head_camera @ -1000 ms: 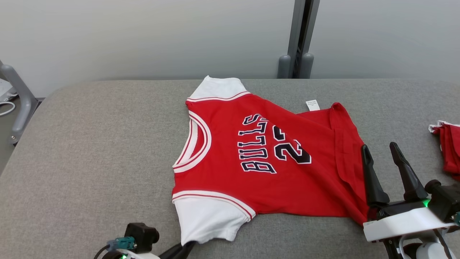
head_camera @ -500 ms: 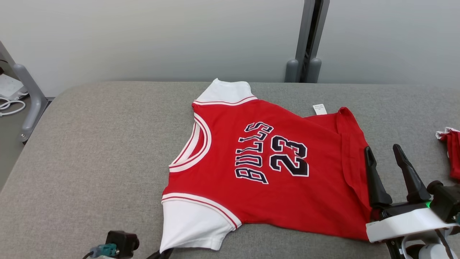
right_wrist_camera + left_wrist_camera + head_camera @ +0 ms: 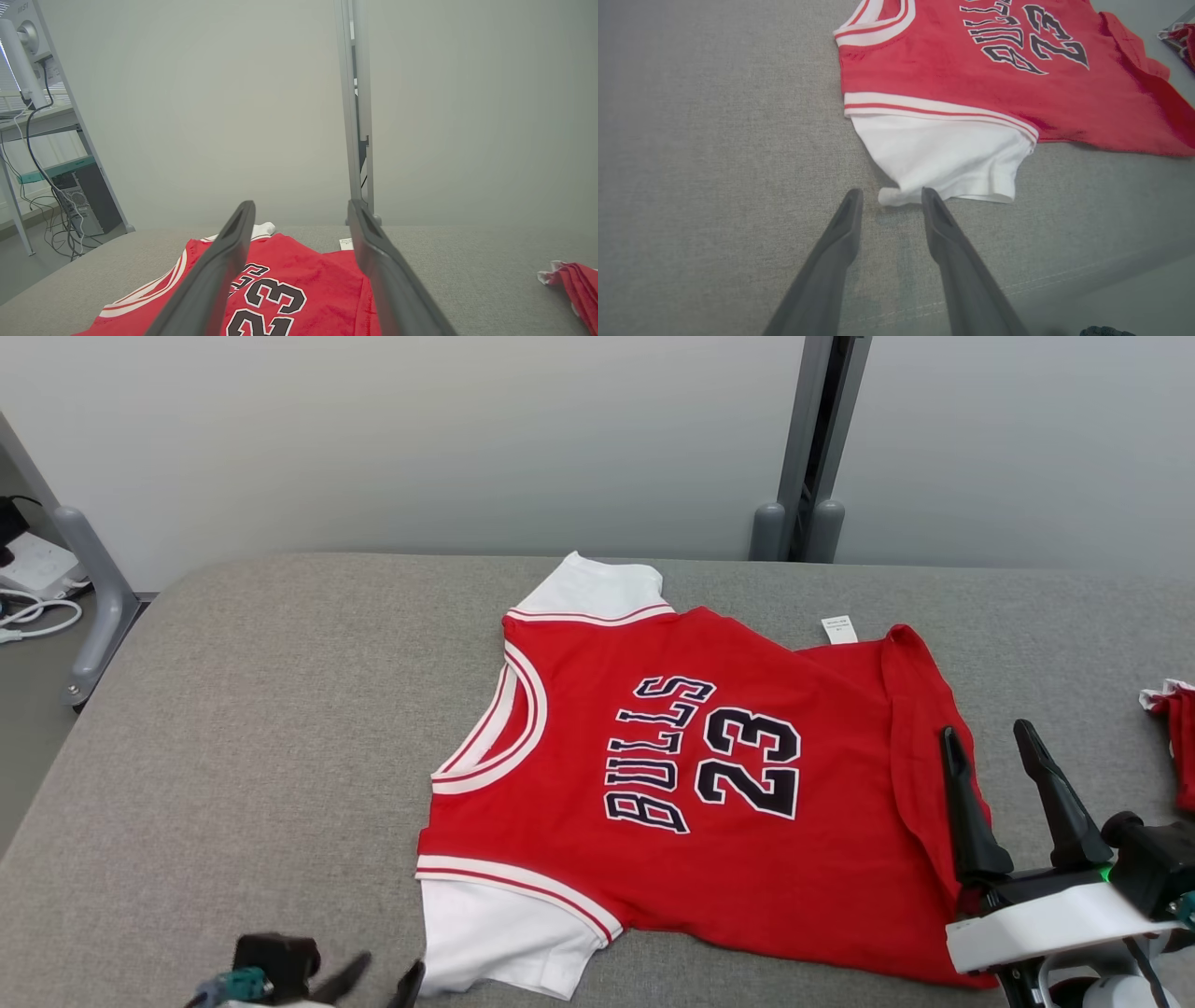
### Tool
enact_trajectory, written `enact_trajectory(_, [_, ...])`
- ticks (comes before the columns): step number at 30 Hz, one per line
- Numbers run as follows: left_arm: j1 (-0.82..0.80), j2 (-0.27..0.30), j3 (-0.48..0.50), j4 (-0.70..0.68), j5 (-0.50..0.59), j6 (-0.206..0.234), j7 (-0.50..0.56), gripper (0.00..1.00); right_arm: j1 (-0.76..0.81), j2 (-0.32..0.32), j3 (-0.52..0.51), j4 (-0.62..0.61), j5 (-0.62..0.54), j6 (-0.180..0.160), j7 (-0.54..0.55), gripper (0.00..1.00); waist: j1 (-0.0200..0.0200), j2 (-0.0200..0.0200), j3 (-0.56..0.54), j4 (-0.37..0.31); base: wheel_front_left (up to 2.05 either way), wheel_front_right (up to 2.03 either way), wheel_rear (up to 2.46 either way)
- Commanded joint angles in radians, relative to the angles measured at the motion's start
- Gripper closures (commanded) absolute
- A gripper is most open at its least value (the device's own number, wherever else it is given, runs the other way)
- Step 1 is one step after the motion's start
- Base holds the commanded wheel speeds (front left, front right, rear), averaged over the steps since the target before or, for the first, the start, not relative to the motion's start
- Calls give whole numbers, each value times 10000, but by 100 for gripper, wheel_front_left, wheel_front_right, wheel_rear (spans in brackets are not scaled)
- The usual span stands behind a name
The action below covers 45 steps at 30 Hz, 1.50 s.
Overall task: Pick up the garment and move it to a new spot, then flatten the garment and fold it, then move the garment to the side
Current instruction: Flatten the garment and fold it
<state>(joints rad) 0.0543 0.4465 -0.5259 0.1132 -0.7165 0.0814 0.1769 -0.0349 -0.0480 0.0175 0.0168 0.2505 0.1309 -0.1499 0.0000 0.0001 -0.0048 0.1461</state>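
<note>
The garment [image 3: 709, 821] is a red jersey with dark "BULLS 23" lettering and white sleeves, spread face up on the grey table [image 3: 261, 709]. Its hem at the right lies in a fold. My left gripper [image 3: 392, 963] is at the near edge by the near white sleeve [image 3: 943, 154]. It is open, and the sleeve's rolled corner lies loose between the fingertips [image 3: 853, 196] in the left wrist view. My right gripper [image 3: 986, 730] stands open over the folded hem, fingers raised with nothing between them. The right wrist view looks over the garment [image 3: 280, 289] past the open right gripper [image 3: 301, 205].
A second red garment [image 3: 1172, 737] lies bunched at the table's right edge. A grey post [image 3: 812, 448] rises behind the table against the pale wall. A metal frame leg [image 3: 93, 597] and cables stand off the table's left end.
My left gripper has opened and let go of the white sleeve after drawing it toward the near edge. The jersey lies flatter, its "23" fully showing. The head camera shifted.
</note>
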Motion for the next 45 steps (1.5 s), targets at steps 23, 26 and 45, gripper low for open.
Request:
enact_trajectory(23, [-3238,-2582,604,15,1876,957,-4324,0,-2554,-276,-209,393,-1063,-3,693,0,0,-1,1969,-254,0,0,0])
enact_trajectory(26, [-3533,-2855,479,247,2067,705,-4384,0,-3539,-546,-433,1259,-999,-3,1083,0,0,-1,2415,-71,0,0,0])
enact_trajectory(45, [-4096,-3801,1016,443,2792,-237,-4427,0,-8321,-2920,-67,7904,-1504,-3,2537,0,0,-1,4070,1299,0,0,0])
